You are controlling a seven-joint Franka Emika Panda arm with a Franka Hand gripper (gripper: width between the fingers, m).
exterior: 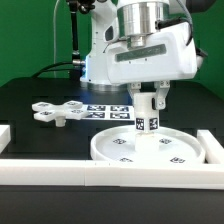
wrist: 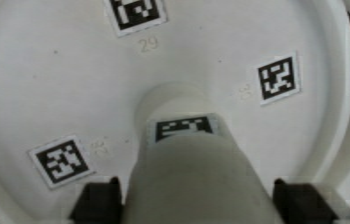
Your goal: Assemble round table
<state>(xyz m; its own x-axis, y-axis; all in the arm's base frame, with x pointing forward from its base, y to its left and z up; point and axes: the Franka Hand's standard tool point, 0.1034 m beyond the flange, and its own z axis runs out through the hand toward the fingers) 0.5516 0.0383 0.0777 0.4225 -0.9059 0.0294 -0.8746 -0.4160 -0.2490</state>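
One disc (exterior: 150, 150) of smooth white plastic, round and with a low raised rim, lies flat on the black worktop (exterior: 30, 125), rim upward. It sits near the front rail (exterior: 110, 170) and the rail at the exterior view's right (exterior: 212, 148).

One leg (exterior: 146, 122), a short plain white cylinder, stands upright with its long axis vertical. Its lower end is at the disc's middle and appears to touch it. The gripper (exterior: 150, 100) is clenched on the leg's upper part. In the wrist view one dark finger (wrist: 97, 200) presses each side of the cylinder.

That view shows three square black-and-white tags on the disc's face and one on the leg.

One cross-shaped base (exterior: 60, 110), also white and tagged, lies flat well apart from the disc, toward the exterior view's left. It lies beside the thin marker board (exterior: 105, 110).
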